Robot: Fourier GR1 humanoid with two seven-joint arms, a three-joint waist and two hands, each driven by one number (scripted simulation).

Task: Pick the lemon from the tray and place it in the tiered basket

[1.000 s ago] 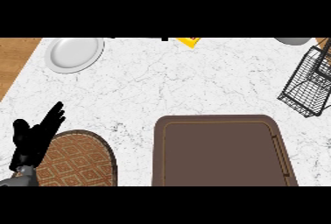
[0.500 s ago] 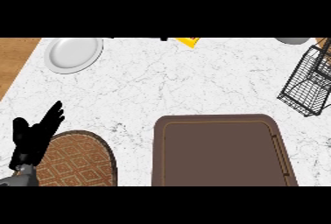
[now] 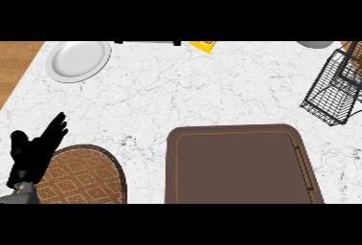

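Resting at your lower left, the left hand has straight, spread fingers, holding nothing.
You see no lemon on the brown tray; basket at the right edge; plate top left; bare counter between them.

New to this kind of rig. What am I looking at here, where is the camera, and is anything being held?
The camera sits at a humanoid robot's head and looks steeply down at a marble counter. The black shape at lower left is the robot's left hand, open, resting and holding nothing; the right hand is out of view. On the counter lie a brown tray showing no lemon, a patterned mat, a white plate and, at the right edge, a wire basket.
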